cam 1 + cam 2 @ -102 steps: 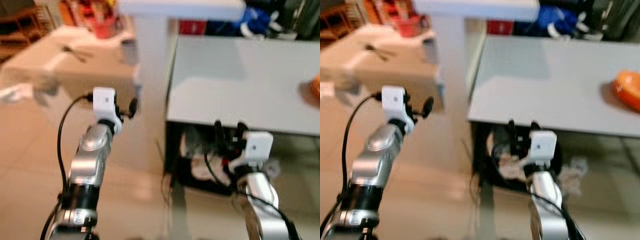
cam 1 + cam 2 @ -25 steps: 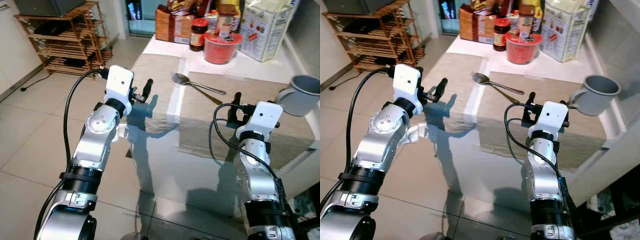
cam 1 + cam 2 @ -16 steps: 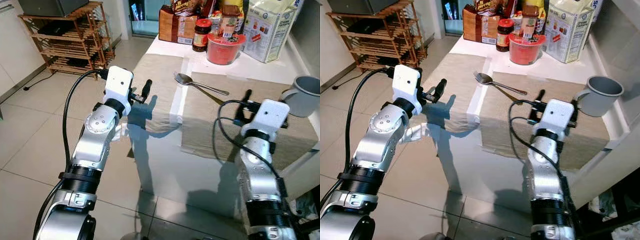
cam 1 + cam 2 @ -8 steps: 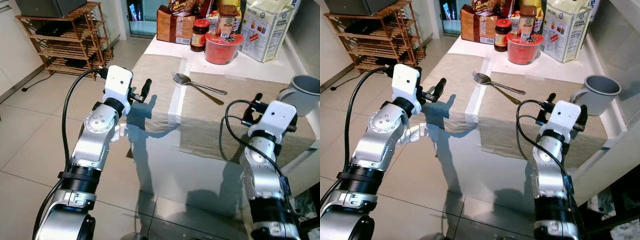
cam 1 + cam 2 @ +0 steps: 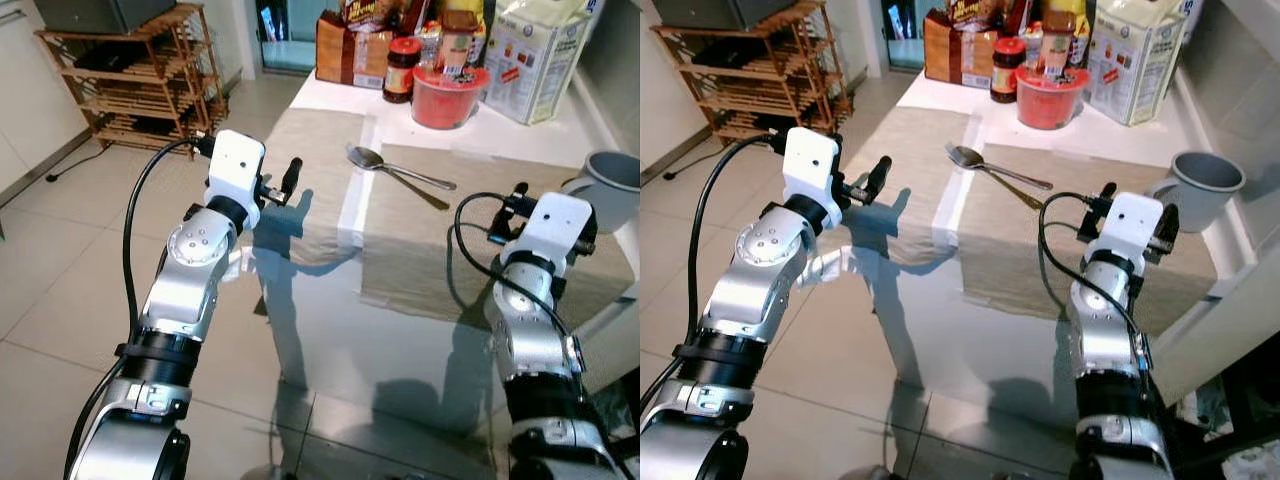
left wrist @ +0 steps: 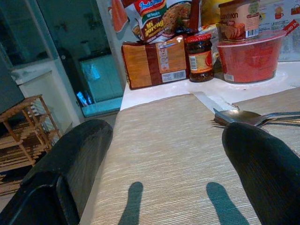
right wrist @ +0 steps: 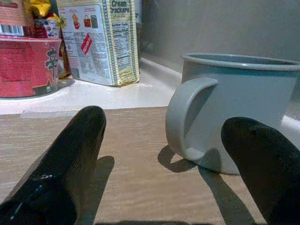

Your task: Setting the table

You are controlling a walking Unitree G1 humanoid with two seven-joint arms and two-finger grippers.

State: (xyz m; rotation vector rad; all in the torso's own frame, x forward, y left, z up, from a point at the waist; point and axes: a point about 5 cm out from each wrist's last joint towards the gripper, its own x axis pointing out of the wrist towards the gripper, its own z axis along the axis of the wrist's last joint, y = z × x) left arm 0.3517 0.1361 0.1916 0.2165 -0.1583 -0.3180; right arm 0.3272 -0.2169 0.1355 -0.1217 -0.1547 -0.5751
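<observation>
Head view: your right gripper (image 5: pixel 1132 212) sits nearer the grey mug (image 5: pixel 1202 190), which stands at its 2 o'clock on the placemat (image 5: pixel 1040 250).

Right wrist: fingers (image 7: pixel 70 159) spread wide, empty; mug handle (image 7: pixel 185 117) faces you.

Left wrist: left gripper (image 6: pixel 161 187) wide, spoon (image 6: pixel 253 117) ahead.

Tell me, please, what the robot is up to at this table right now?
It is setting the table. Its right gripper is open and lined up on the handle of the grey mug, which stands upright near the edge of a woven placemat; nothing is held yet. The left gripper, also open, hovers over the other placemat. A spoon lies across the mats, with food packages beyond.
</observation>
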